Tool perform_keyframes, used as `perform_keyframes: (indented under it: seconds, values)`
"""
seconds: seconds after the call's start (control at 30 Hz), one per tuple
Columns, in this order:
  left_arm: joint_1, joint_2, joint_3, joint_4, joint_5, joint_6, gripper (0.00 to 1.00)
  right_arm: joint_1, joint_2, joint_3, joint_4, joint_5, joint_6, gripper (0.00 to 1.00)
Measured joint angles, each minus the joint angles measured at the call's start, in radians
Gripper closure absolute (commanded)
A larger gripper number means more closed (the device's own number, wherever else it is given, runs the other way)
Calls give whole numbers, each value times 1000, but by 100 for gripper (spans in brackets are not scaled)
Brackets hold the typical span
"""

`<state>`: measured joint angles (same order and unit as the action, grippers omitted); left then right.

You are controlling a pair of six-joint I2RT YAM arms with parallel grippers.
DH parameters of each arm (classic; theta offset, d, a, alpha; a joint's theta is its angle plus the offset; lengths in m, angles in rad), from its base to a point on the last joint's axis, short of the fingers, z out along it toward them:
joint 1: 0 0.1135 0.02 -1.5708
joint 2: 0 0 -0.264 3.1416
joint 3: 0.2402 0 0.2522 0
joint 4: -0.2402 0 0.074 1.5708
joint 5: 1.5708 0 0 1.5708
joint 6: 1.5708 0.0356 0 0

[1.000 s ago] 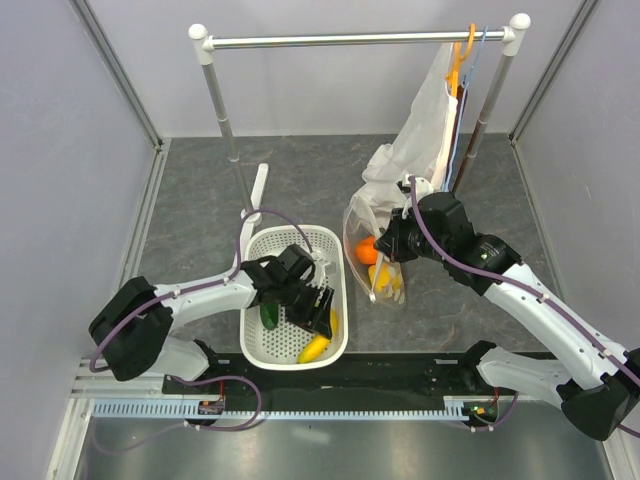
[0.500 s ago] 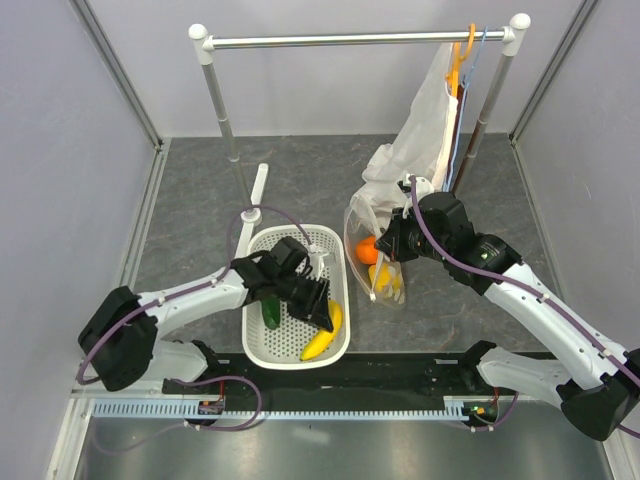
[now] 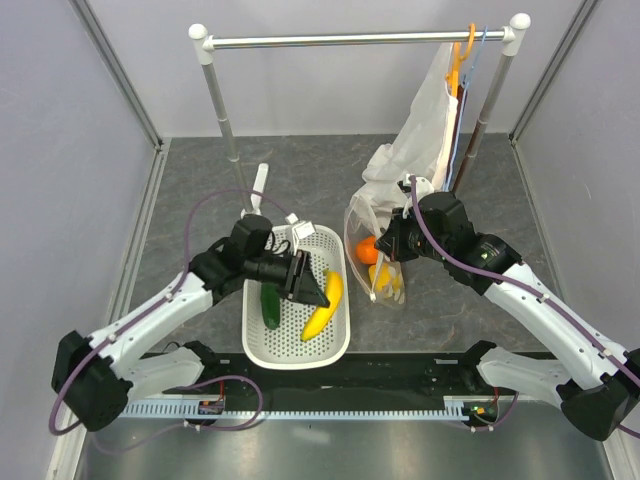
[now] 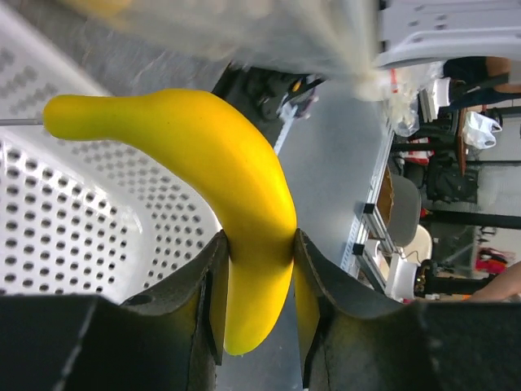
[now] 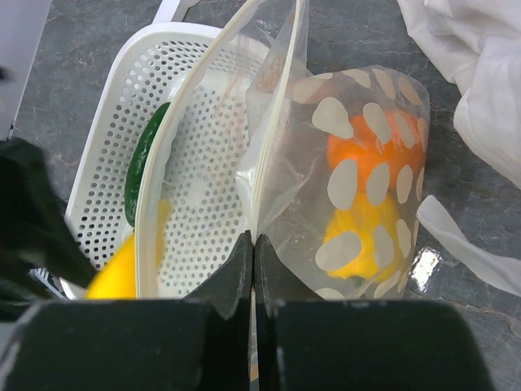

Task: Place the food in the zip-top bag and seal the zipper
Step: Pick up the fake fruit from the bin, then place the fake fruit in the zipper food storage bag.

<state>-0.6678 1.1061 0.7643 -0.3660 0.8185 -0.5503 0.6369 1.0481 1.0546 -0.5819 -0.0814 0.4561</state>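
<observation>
My left gripper [image 3: 312, 291] is shut on the yellow banana [image 3: 324, 306] and holds it above the white basket [image 3: 262, 350]; in the left wrist view the banana [image 4: 236, 179] sits between the two fingers [image 4: 207, 285]. The dark green cucumber [image 3: 270, 306] lies in the basket. My right gripper [image 3: 388, 247] is shut on the rim of the dotted zip-top bag [image 5: 366, 187], pinching the zipper strip [image 5: 269, 163] and holding the mouth open. The orange [image 5: 383, 142] and the yellow bell pepper [image 5: 362, 232] are inside the bag.
A clothes rail [image 3: 350, 40] stands at the back with a white cloth [image 3: 420, 130] on hangers at its right end, just behind the bag. The basket sits at the near edge between the arms.
My left gripper has lifted the banana out of the basket's bottom and raised it almost straight up. The right gripper and bag have stayed still.
</observation>
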Motion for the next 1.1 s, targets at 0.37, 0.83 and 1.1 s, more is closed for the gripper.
perform_keyframes:
  seconds: [0.37, 0.83, 1.1]
  values:
    - [0, -123, 272, 112, -95, 4, 84, 0, 0, 0, -1, -1, 0, 100]
    - [-101, 76, 276, 517, -245, -227, 80, -11, 0, 0, 0, -28, 2, 100]
    - [-123, 74, 216, 661, -403, 49, 81, -13, 0, 0, -1, -54, 6, 100]
